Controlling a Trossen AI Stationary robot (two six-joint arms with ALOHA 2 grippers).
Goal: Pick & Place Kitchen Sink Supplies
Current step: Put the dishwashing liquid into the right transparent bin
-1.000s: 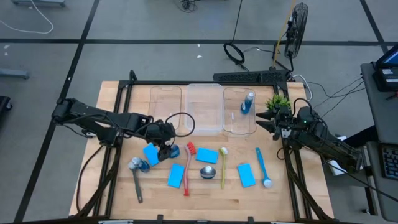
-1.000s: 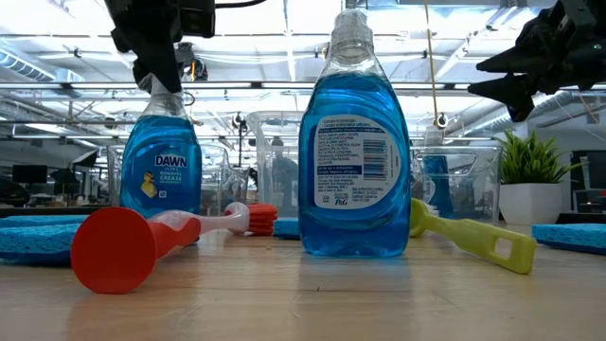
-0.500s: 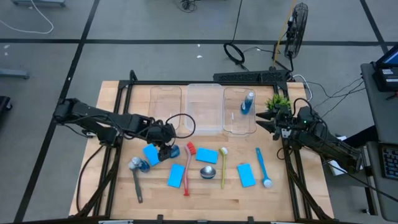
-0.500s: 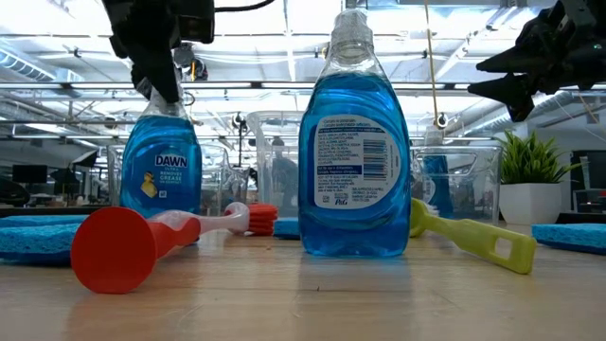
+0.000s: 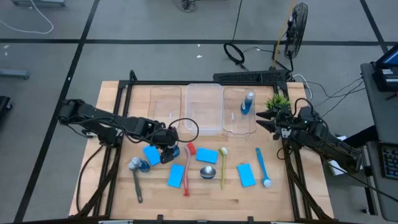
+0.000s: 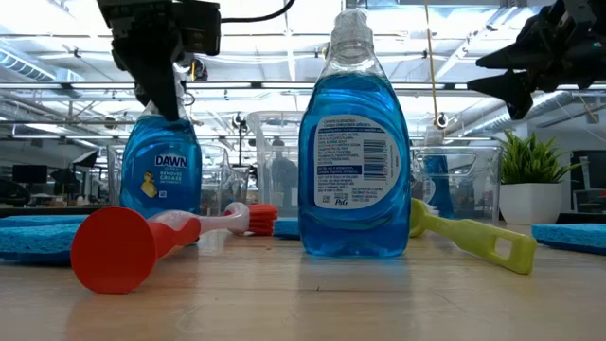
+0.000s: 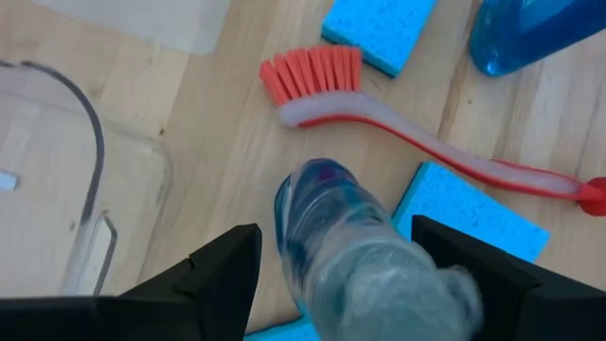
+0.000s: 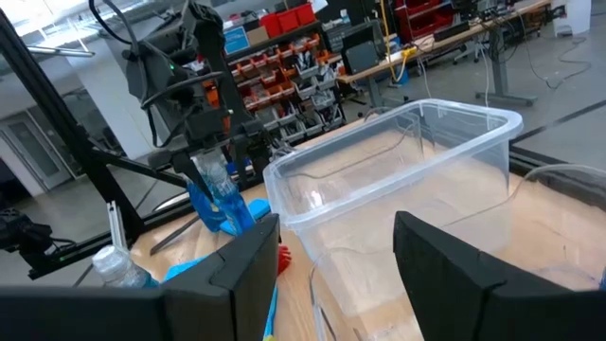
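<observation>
Left fingers spread around the neck of a blue bottle, not clearly clamping it.
The bottle stands on the table just beside a red brush and blue sponge. Right fingers hover parted and empty near the clear bin holding another bottle.

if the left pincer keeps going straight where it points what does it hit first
Most likely the blue bottle's clear top, which already sits between the open fingers of the left pincer. Past it lies the wooden table; depth is hard to judge.
</observation>
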